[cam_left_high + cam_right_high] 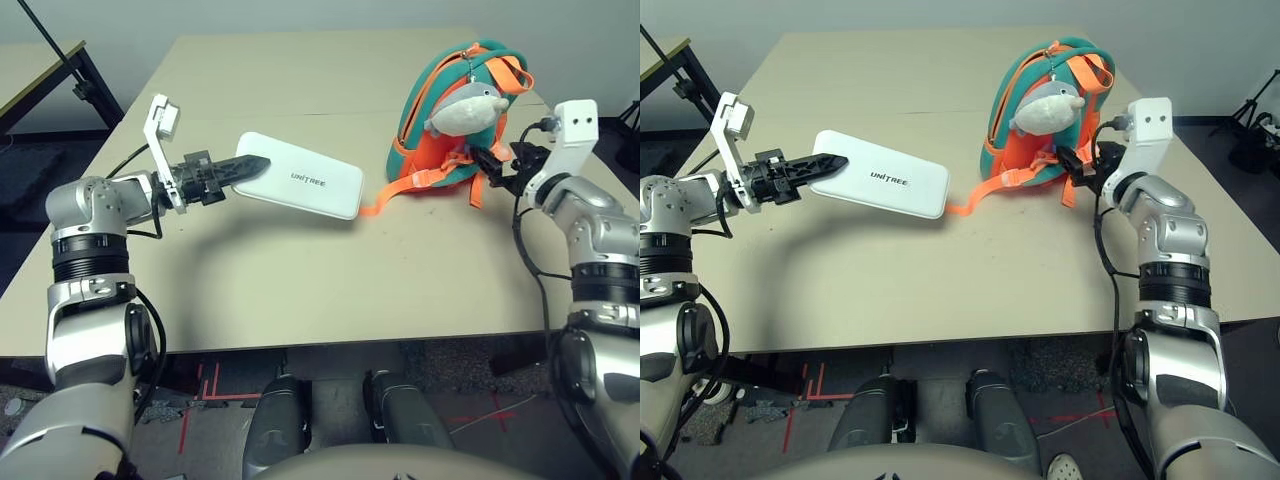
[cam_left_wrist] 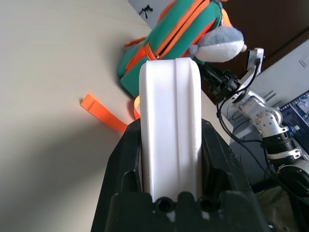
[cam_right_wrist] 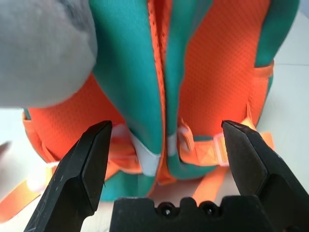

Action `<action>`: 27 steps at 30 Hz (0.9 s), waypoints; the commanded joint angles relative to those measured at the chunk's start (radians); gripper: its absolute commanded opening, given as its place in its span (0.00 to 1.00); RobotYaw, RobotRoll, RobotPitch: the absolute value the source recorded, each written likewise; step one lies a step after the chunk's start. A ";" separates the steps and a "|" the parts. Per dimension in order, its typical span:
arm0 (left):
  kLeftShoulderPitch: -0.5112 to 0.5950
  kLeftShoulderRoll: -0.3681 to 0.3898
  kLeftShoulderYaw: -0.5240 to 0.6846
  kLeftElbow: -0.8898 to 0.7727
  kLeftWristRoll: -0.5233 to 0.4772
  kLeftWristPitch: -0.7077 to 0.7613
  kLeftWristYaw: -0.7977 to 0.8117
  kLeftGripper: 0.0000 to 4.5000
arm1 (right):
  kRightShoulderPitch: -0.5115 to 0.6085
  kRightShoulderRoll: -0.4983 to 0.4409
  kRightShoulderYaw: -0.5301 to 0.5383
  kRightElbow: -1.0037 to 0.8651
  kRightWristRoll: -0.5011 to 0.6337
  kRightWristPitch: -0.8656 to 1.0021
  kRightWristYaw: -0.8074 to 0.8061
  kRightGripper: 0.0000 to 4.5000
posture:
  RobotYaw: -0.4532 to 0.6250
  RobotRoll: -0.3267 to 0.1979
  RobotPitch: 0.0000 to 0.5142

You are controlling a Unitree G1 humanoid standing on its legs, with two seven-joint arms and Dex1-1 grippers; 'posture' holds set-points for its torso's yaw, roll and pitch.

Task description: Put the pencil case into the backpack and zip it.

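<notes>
The white pencil case [image 1: 305, 177] with "UNITREE" lettering hangs tilted above the table at centre left, its near end clamped in my left gripper [image 1: 240, 168], which is shut on it; the left wrist view shows the pencil case [image 2: 170, 121] edge-on between the black fingers [image 2: 120, 164]. The teal and orange backpack [image 1: 440, 110] stands upright at the back right with a grey-white plush shark [image 1: 465, 108] hanging on it. My right gripper [image 1: 490, 165] is open right beside the backpack's lower right side, and its fingers [image 3: 84, 169] spread wide before the backpack [image 3: 193, 72].
An orange strap [image 1: 385, 198] trails from the backpack across the beige table [image 1: 300, 280] toward the case. A second table's corner [image 1: 40, 65] and a black stand leg [image 1: 85, 85] are at the far left.
</notes>
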 commanded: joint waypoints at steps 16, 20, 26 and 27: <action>0.072 -0.005 0.076 -0.090 -0.112 -0.014 0.105 0.31 | -0.143 0.013 0.033 0.395 -0.054 -0.218 0.027 1.00 | 0.39 0.62 0.02; 0.070 -0.004 0.073 -0.080 -0.114 -0.025 0.113 0.31 | -0.155 0.003 0.043 0.435 -0.069 -0.256 0.047 1.00 | 0.38 0.62 0.02; 0.075 -0.006 0.069 -0.084 -0.120 -0.026 0.118 0.31 | -0.176 -0.001 0.047 0.477 -0.078 -0.285 0.059 1.00 | 0.39 0.62 0.03; 0.076 -0.006 0.069 -0.086 -0.121 -0.024 0.119 0.31 | -0.177 0.000 0.046 0.479 -0.078 -0.286 0.060 1.00 | 0.39 0.62 0.03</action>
